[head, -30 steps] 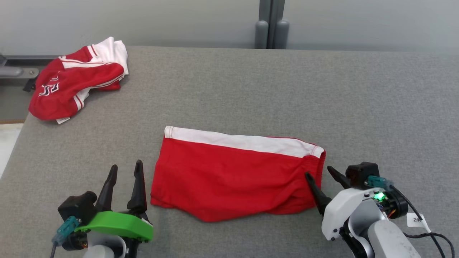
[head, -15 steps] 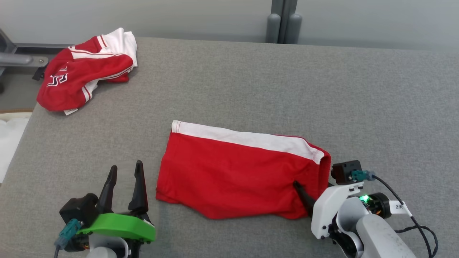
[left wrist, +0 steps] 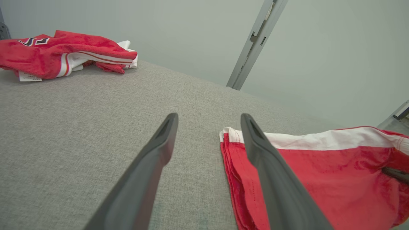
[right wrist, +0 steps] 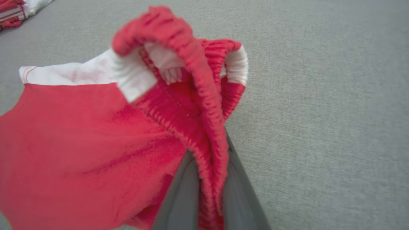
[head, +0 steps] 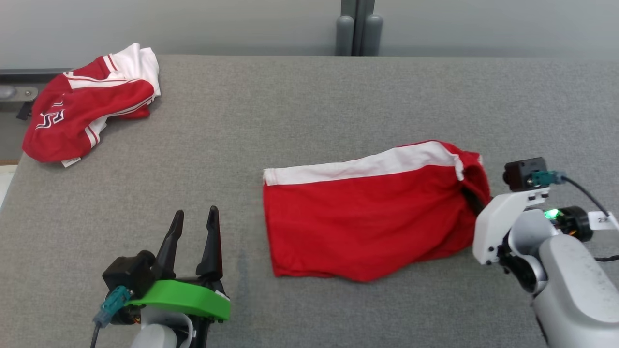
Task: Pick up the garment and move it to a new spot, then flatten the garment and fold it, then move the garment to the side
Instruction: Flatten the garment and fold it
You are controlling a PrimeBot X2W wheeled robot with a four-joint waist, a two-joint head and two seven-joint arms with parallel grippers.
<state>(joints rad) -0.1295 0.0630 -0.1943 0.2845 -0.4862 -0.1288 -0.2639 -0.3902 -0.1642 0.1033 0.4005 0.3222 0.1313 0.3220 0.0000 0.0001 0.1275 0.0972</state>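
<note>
The right hand (head: 473,203) pinches the ribbed waistband (right wrist: 204,105) of the folded red shorts (head: 367,227), which lie at its nine o'clock on the bench (head: 309,111); the left hand (head: 193,227) sits spread at their eight o'clock. Gripped by one edge only, the fold could spill open when dragged.

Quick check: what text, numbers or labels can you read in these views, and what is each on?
"2" plus a blurred mark: white tag by the right arm.
Black-and-white lettering on the crumpled jersey: too stylised and small to read.
White label at the jersey's edge: print too small to read.
On the garment: no text visible.
</note>
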